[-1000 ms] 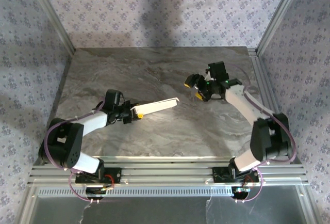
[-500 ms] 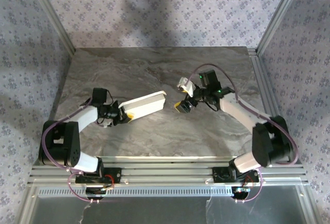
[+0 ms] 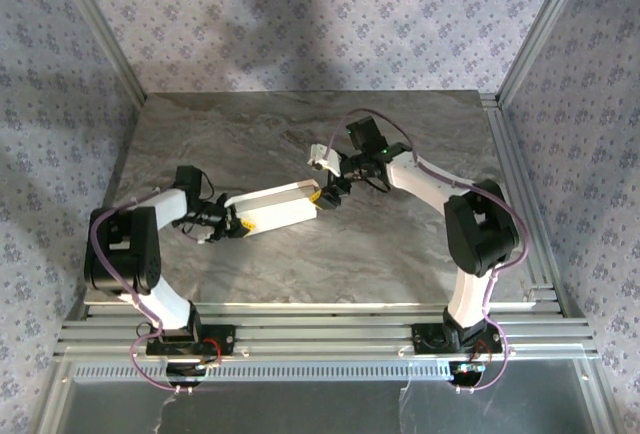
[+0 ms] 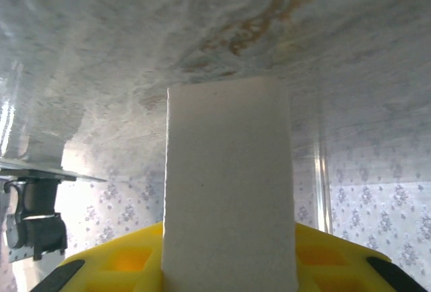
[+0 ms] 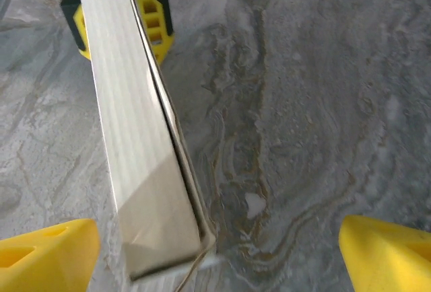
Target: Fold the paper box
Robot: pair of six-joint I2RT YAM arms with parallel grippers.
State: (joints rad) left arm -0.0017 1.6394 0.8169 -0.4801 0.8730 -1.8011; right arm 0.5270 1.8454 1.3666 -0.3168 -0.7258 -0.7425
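While the left fingers pinch one end of the paper box, its free end pokes right between the wide-spread right fingers.

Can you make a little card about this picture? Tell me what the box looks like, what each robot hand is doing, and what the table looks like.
Box: paper box, white, long and flat
Left hand: left gripper, shut on one end of the box
Right hand: right gripper, open wide, with the box's other end between its jaws, not closed on it
Table: grey table with a marble pattern
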